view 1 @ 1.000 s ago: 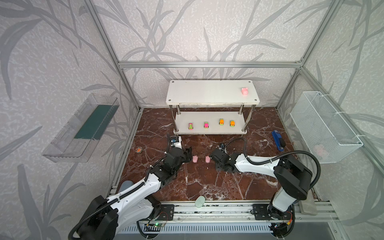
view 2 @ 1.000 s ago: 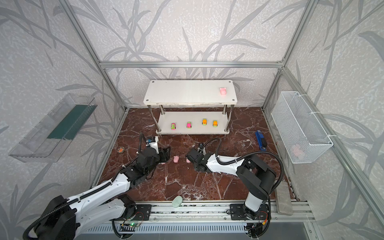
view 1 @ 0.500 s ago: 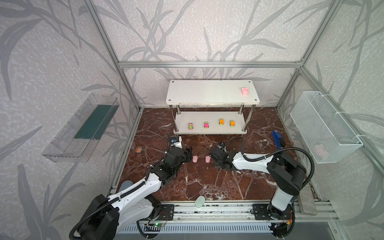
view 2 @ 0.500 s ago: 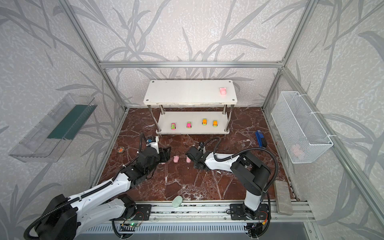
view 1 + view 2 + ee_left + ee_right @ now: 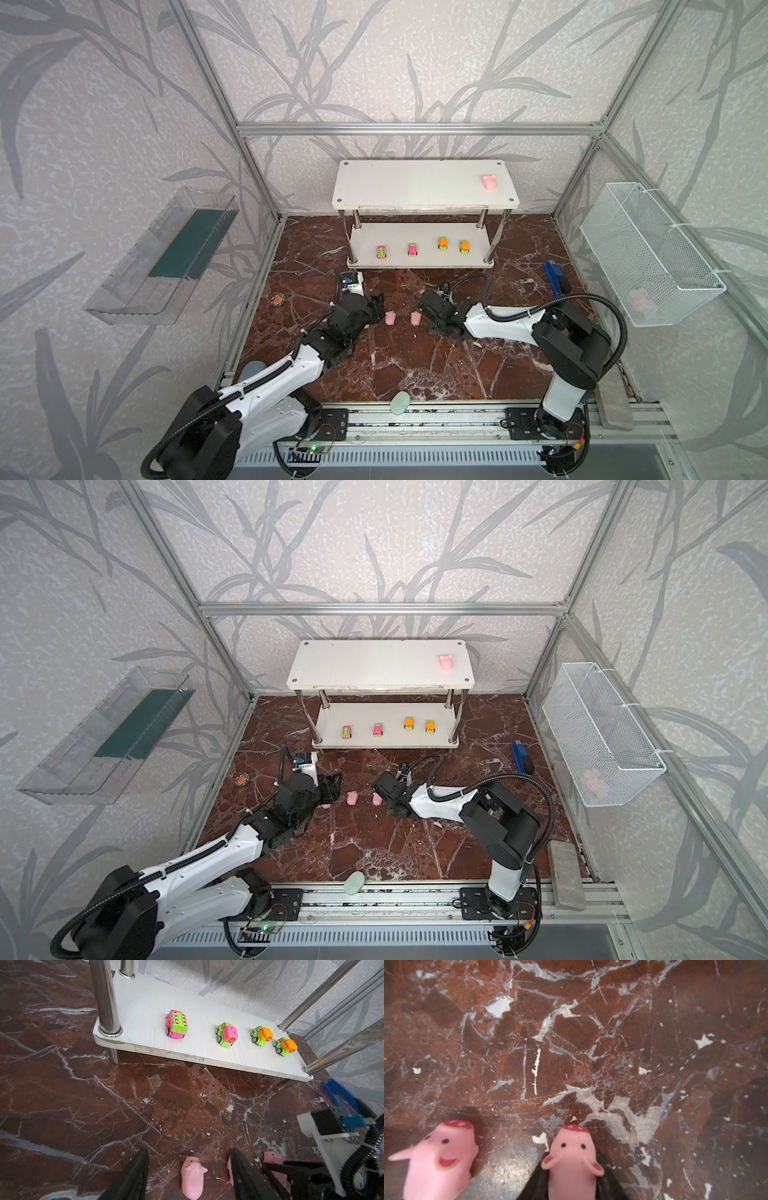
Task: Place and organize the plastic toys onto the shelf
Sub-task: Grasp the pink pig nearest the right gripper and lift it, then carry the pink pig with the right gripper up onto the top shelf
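The white shelf (image 5: 424, 183) stands at the back. One pink pig (image 5: 490, 182) sits on its top board and several toy cars (image 5: 226, 1034) line its lower board. Three pigs lie on the marble floor. My left gripper (image 5: 188, 1151) is open, with one pig (image 5: 192, 1176) lying untouched between its fingers; in a top view only a pink sliver of it (image 5: 326, 806) shows. A middle pig (image 5: 390, 318) lies free just beyond its finger. My right gripper (image 5: 572, 1163) is shut on the third pig (image 5: 572, 1147), its black fingers pressed against both flanks, low on the floor.
A blue stapler-like object (image 5: 555, 279) lies at the right. A mint-green oval (image 5: 400, 402) rests on the front rail, a wire basket (image 5: 648, 253) hangs on the right wall and a clear tray (image 5: 162, 257) on the left. A small orange item (image 5: 277, 299) lies at the left.
My right gripper slid left up to the rightmost floor pig and its fingers closed on it. The left arm and the other pigs stayed where they were.
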